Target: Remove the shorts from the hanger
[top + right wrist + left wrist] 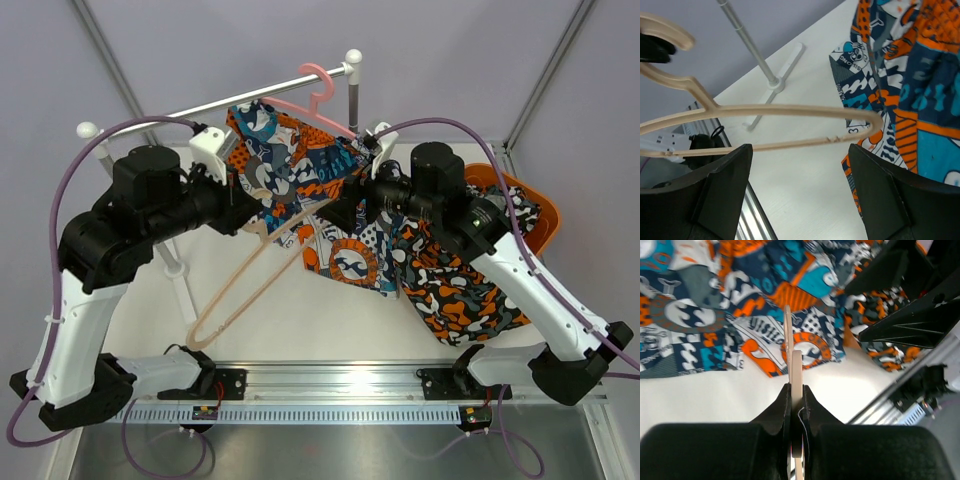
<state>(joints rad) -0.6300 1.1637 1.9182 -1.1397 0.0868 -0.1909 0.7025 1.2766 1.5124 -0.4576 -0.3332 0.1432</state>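
Observation:
The blue, teal and orange print shorts [300,170] hang below the rail, their lower edge on the table. My left gripper [240,207] is shut on the neck of a beige hanger [235,290], seen clamped between the jaws in the left wrist view [796,387]. The hanger's far end reaches the edge of the print shorts [910,90]; its loop [790,111] crosses the right wrist view. My right gripper [347,205] is open and empty [800,150] next to that end. The camouflage shorts [460,290] lie on the table at the right.
A pink hanger [320,92] hangs on the metal rail [200,108]. The rack's post and foot [772,82] stand on the white table. An orange basket [535,205] sits at the back right, behind the right arm.

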